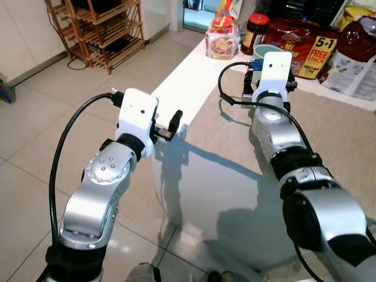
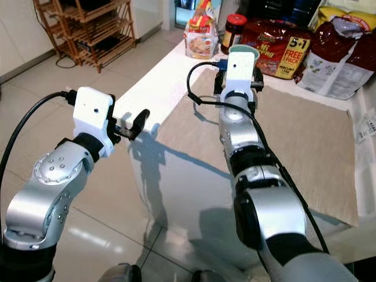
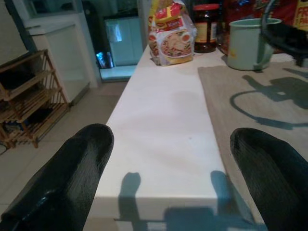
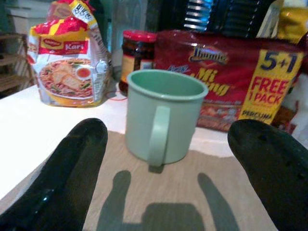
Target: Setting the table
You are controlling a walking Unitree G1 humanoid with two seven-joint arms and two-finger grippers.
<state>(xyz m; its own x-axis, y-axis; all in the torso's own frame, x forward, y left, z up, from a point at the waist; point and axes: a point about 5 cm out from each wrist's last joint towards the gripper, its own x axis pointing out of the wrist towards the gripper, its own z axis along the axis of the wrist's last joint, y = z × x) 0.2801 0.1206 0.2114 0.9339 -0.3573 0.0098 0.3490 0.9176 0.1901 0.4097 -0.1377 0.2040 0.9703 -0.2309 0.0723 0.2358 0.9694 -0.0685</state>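
A pale green mug [image 4: 163, 115] stands upright at the far edge of a beige placemat [image 1: 329, 135] on the white table [image 1: 182, 82], its handle turned toward my right wrist camera. My right gripper [image 4: 169, 144] is open and low over the mat. It sits a short way in front of the mug, with one black finger [image 4: 72, 168] to each side and nothing held. My left gripper [image 3: 172, 144] is open and empty, hovering just off the table's near left corner; its fingers [image 1: 174, 122] point at the table edge.
Along the table's far edge are a yellow noodle packet [image 1: 222, 35], a red-lidded jar [image 1: 256, 29], a red "5+1 free pack" noodle bag [image 1: 305, 47] and more bags [image 1: 358, 53]. A wooden rack [image 1: 100, 29] stands on the tiled floor at far left.
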